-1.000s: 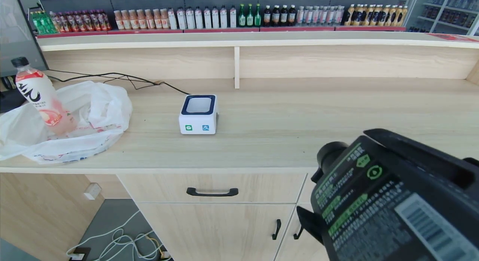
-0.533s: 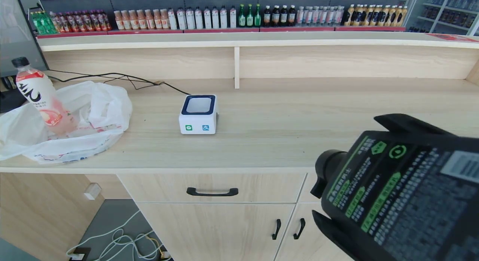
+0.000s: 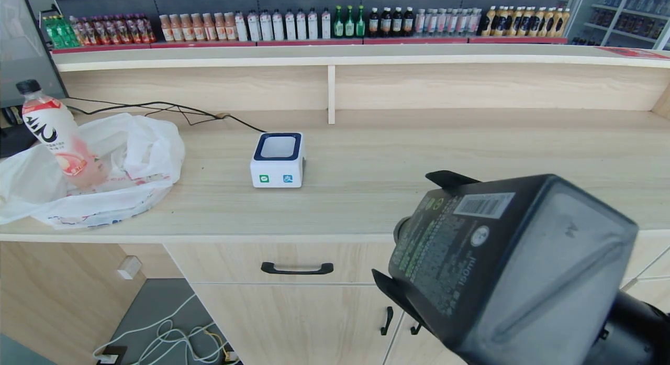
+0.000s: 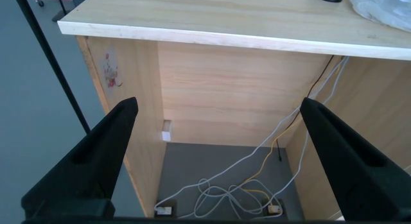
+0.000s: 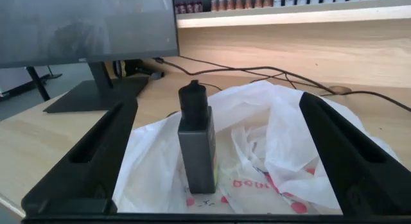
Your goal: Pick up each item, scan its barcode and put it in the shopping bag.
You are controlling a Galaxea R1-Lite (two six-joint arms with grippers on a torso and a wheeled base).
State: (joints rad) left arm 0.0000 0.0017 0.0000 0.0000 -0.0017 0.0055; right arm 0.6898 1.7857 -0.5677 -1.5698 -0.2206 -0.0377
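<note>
Now R gripper (image 3: 416, 231) hugs black bottle (image 3: 502, 271) tight; L gripper (image 4: 218, 102) wide open, empty. Go slow to scanner (image 3: 277, 161) at 10 o'clock, turn barcode (image 3: 484, 205) down.

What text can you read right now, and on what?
Black bottle in the right gripper: barcode, green and white print, mostly too blurred to read except "150ml".
Pink drink bottle: stylised label lettering, not legible.
Shopping bag: red print, crumpled, unreadable.
Scanner: two small icons, no words.
Shelf bottles: labels too small.
</note>
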